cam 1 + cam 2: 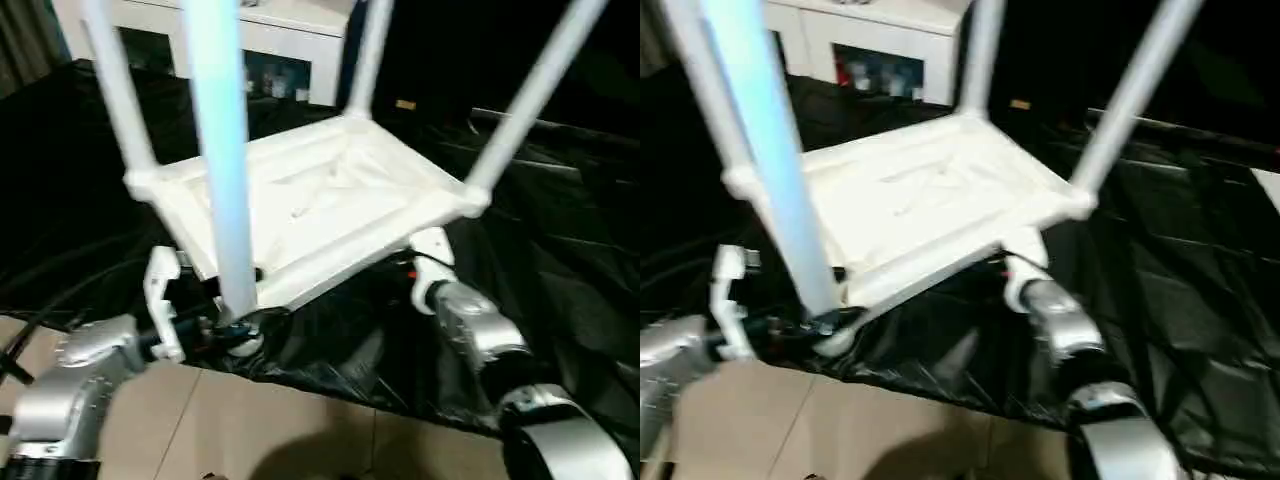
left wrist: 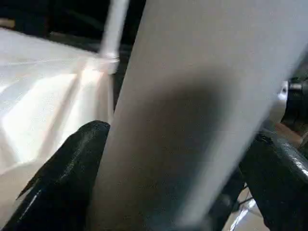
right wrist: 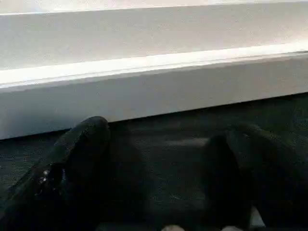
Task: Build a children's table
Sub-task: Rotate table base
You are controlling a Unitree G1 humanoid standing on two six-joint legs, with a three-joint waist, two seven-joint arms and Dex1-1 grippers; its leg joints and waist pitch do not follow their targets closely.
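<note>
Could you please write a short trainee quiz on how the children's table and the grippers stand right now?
1. True or false: the children's table lies upside down on the black sheet.
2. How many legs stand up from its corners? A) two B) three C) four
3. Which leg stands between the left gripper's fingers?

Key:
1. True; the ribbed underside faces up.
2. C; four legs stand up.
3. The near-left leg; the fingers stand wide on either side of it. The right gripper is open in front of the tabletop's rim, holding nothing.
</note>
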